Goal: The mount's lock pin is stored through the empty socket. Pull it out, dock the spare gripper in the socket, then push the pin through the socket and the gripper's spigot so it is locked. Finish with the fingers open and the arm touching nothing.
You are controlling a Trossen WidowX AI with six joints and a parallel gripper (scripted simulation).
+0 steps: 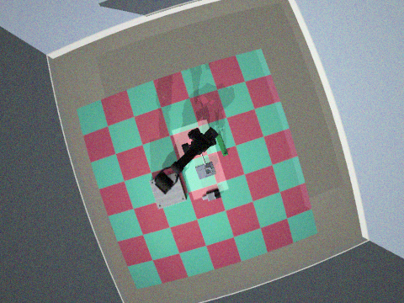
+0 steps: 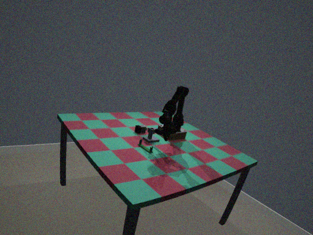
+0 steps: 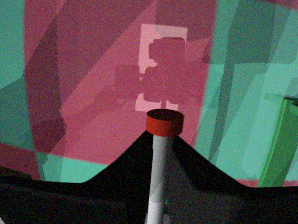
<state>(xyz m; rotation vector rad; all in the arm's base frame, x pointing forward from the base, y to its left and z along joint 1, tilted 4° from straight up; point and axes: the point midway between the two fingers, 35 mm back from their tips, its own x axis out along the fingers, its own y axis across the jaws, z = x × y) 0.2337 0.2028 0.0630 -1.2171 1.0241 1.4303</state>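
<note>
The lock pin (image 3: 159, 170) (image 1: 204, 158) has a pale shaft and a red head, seen upright between the fingers in the wrist view. My gripper (image 3: 158, 135) is shut on the pin, just below its head. In the top view the arm covers the fingers, and the shaft runs from under it towards the grey mount (image 1: 200, 172) (image 2: 150, 140). Whether the pin's far end is clear of the socket cannot be told. The spare gripper (image 1: 211, 194) (image 2: 140, 129), dark with a grey end, lies on the table beyond the mount.
A green holder (image 1: 222, 146) (image 2: 145, 147) (image 3: 276, 150) with raised ends stands near the mount, at the right edge of the wrist view. The arm's pale base plate (image 1: 170, 197) is left of the mount in the top view. The table has a red and green checked top (image 1: 215, 252).
</note>
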